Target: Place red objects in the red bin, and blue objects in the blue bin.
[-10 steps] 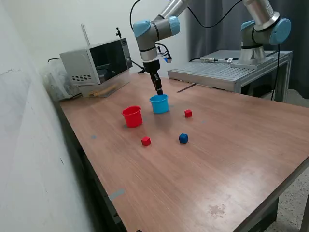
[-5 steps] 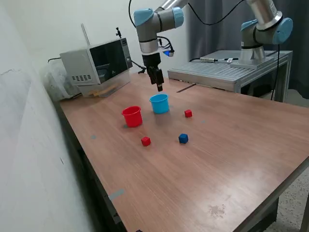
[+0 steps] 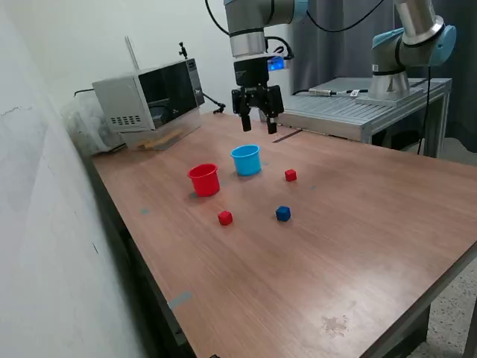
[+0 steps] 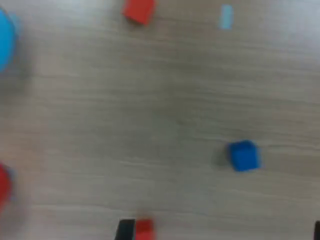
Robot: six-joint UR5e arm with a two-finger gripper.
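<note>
My gripper (image 3: 258,124) hangs open and empty, high above the table and in front of the light blue cup (image 3: 246,159). The red cup (image 3: 203,180) stands to the blue cup's left in the exterior view. Two red cubes lie on the table, one (image 3: 291,175) to the right of the blue cup and one (image 3: 225,218) in front of the red cup. One dark blue cube (image 3: 283,214) lies between them, nearer the front. A second blue cube is not visible. The blurred wrist view shows the blue cube (image 4: 243,155), both red cubes (image 4: 139,10) (image 4: 145,229) and the edges of both cups.
A microwave (image 3: 149,101) stands at the back left of the wooden table (image 3: 313,283). A second arm (image 3: 406,45) stands on a metal bench (image 3: 350,108) at the back right. A wall runs along the exterior view's left.
My gripper has risen from just above the blue cup, shifted to the exterior view's right and turned, so both fingers now show spread apart. The cubes and cups have not moved.
</note>
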